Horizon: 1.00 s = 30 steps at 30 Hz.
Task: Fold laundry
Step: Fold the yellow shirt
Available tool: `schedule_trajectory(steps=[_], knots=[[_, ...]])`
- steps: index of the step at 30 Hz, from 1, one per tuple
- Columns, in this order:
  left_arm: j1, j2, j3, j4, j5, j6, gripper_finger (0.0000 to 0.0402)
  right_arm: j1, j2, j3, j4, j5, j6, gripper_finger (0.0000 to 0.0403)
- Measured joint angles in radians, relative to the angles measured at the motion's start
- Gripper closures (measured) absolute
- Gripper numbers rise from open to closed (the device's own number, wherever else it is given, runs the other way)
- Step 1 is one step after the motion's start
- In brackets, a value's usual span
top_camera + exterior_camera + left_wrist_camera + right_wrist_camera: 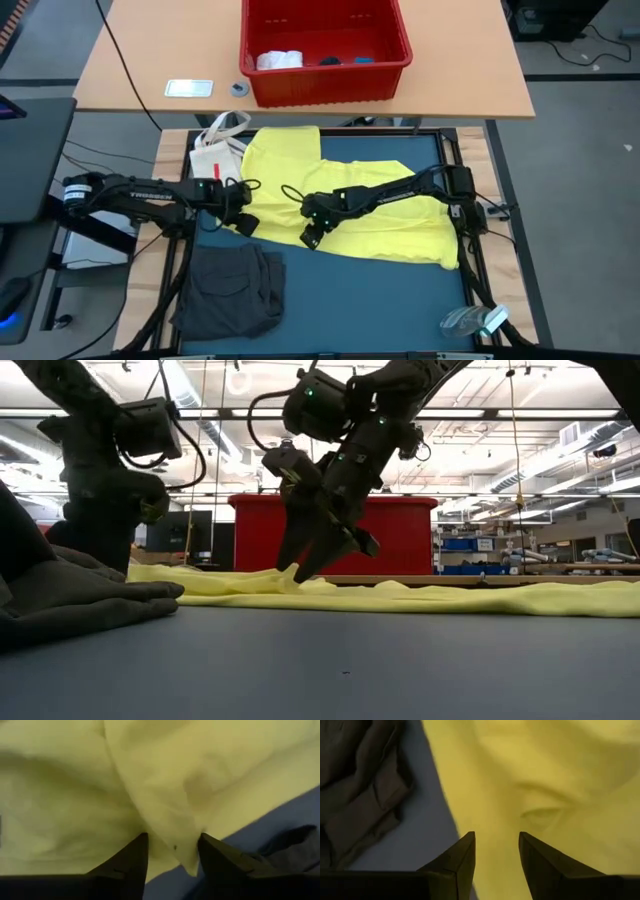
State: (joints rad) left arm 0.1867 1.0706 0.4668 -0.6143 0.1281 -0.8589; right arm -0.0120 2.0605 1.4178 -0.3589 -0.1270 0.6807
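Left claw [243, 222]: part open, straddling a yellow T-shirt [385, 215] fold at its edge.
Right claw [312, 234]: part open over shirt, gripping nothing.
Grey garment [232, 290]: on surface [370, 300], apart.

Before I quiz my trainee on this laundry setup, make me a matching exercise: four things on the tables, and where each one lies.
Things:
1. yellow T-shirt
2. dark grey garment
3. red basket
4. white bag

Places:
A. on the wooden table beyond the mat
B. spread across the mat, under both grippers
C. at the mat's near left corner
D. at the mat's far left edge, beside the yellow cloth

Pairs: 1-B, 2-C, 3-A, 4-D
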Motion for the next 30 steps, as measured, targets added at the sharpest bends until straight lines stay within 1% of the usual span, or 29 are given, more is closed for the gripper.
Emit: schedule_trajectory(steps=[3, 6, 9, 10, 12, 15, 17, 20, 22, 24, 25, 30], knots=[[-0.001, 0.0, -0.004, 0.032, -0.003, -0.008, 0.0255, 0.014, 0.0, 0.0, -0.002, 0.018, -0.002, 0.0246], [-0.013, 0.0, -0.004, 0.062, 0.005, 0.007, 0.0312, 0.018, 0.0, 0.0, -0.002, 0.054, -0.001, 0.0251], [-0.033, 0.0, -0.004, 0.073, 0.008, 0.032, 0.0379, 0.019, 0.0, 0.0, -0.001, 0.138, -0.005, 0.0256], [-0.037, 0.0, -0.004, 0.071, 0.008, 0.04, 0.0388, 0.018, 0.002, 0.0, -0.001, 0.163, -0.014, 0.0257], [-0.04, 0.0, -0.004, 0.062, 0.018, 0.055, 0.0391, 0.009, 0.015, 0.0, 0.008, 0.178, -0.029, 0.0257], [-0.04, 0.0, -0.004, 0.05, 0.022, 0.062, 0.0396, -0.004, 0.033, -0.001, 0.02, 0.156, -0.051, 0.0263], [-0.04, 0.0, -0.004, 0.052, 0.029, 0.062, 0.0397, -0.01, 0.042, 0.0, 0.032, 0.133, -0.058, 0.0275], [-0.04, -0.01, -0.004, 0.053, 0.054, 0.072, 0.0398, -0.011, 0.066, 0.0, 0.065, 0.109, -0.072, 0.0307], [-0.04, -0.025, -0.003, 0.047, 0.07, 0.074, 0.0399, -0.013, 0.077, 0.002, 0.072, 0.068, -0.077, 0.0341], [-0.04, -0.054, -0.002, -0.007, 0.072, 0.078, 0.0399, -0.013, 0.075, 0.002, 0.07, 0.031, -0.076, 0.0381], [-0.045, -0.065, -0.001, -0.042, 0.072, 0.078, 0.04, -0.014, 0.068, 0.001, 0.059, 0.0, -0.078, 0.0389], [-0.062, -0.143, 0.021, -0.212, 0.071, 0.093, 0.04, -0.002, 0.01, 0.0, 0.016, -0.118, -0.048, 0.039]])
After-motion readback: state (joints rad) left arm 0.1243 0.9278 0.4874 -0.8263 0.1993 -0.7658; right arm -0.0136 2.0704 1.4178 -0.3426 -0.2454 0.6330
